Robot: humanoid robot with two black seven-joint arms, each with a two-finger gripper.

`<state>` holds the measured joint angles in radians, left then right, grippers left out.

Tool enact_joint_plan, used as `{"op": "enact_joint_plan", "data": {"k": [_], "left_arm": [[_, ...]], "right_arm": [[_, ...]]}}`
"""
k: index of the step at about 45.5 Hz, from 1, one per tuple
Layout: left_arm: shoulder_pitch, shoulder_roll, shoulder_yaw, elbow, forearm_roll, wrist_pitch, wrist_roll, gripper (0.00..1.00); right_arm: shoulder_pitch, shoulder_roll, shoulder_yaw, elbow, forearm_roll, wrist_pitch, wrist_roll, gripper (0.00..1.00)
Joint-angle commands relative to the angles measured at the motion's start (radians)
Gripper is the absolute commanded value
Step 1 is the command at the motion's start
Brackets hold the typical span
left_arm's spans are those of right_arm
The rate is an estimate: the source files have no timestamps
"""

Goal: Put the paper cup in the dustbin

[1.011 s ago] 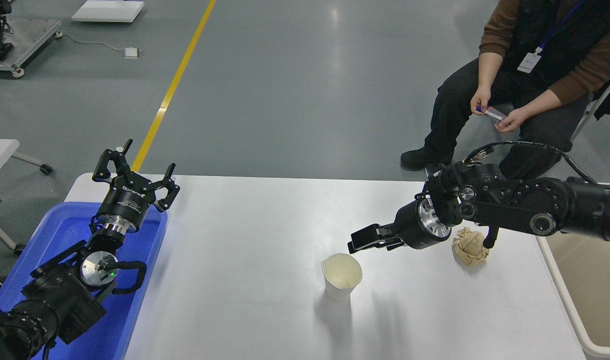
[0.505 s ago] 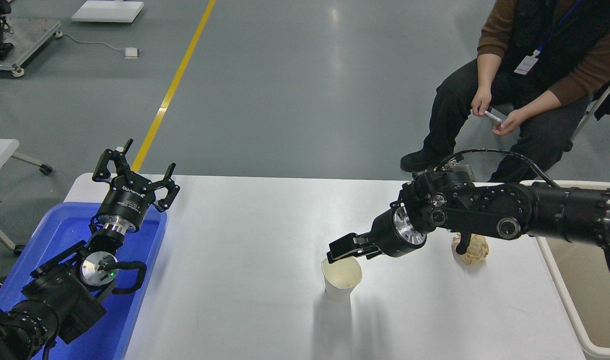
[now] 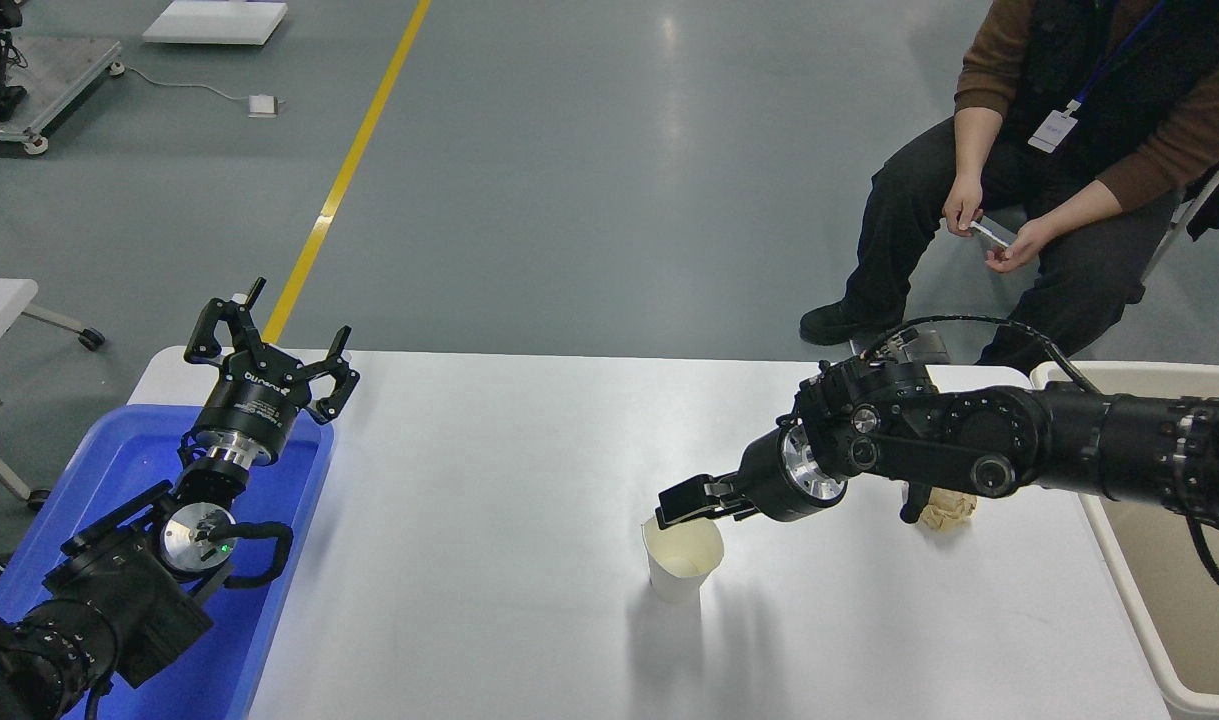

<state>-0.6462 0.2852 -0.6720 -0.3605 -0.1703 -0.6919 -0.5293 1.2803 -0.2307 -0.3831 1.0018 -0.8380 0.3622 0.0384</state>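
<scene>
Currently the task stands at its approach stage, judged from the layout: no grasp is made and nothing has been binned. The paper cup [image 3: 682, 557] stands upright and open-mouthed on the white table [image 3: 489, 480], near the table's middle and somewhat toward the robot. The right gripper [image 3: 681, 503] reaches in from the right edge and sits at the far side of the cup's rim, either touching it or just above it; contact cannot be confirmed from this angle. Whether its fingers are spread or pressed together cannot be told either, since they are seen nearly edge-on. The dustbin [image 3: 1119, 560] stands at the table's right side, well apart from the cup, partly cut off by the picture edge. A crumpled tan paper ball [image 3: 947, 509] lies on the table under the right forearm, between cup and dustbin. The left gripper [image 3: 269, 345] is parked at the lower left over a blue tray [image 3: 269, 620], claw spread and holding nothing. Remaining steps, by estimate: secure the cup, lift it, carry it rightward over the paper ball, and release it into the dustbin. A person sits beyond the far edge.
</scene>
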Motion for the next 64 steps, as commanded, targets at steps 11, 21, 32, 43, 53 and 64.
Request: {"op": "enact_joint_plan", "data": {"k": [11,21,32,43,53,64], "left_arm": [[0.000,0.000,0.000,0.000,0.000,0.000,0.000,1.00],[0.000,0.000,0.000,0.000,0.000,0.002,0.000,1.00],[0.000,0.000,0.000,0.000,0.000,0.002,0.000,1.00],[0.000,0.000,0.000,0.000,0.000,0.002,0.000,1.00],[-0.001,0.000,0.000,0.000,0.000,0.002,0.000,1.00],[0.000,0.000,0.000,0.000,0.000,0.002,0.000,1.00]], "right_arm": [[-0.050,0.008,-0.002,-0.038,-0.047,-0.012,0.005,1.00],[-0.062,0.014,0.000,-0.038,-0.046,-0.019,0.008,1.00],[-0.072,0.016,0.009,-0.038,-0.046,-0.019,0.020,0.99],[-0.087,0.017,0.006,-0.051,-0.075,-0.048,0.040,0.84],[-0.099,0.030,0.000,-0.061,-0.098,-0.049,0.044,0.02],[-0.088,0.024,-0.025,-0.074,-0.096,-0.049,0.098,0.00]]}}
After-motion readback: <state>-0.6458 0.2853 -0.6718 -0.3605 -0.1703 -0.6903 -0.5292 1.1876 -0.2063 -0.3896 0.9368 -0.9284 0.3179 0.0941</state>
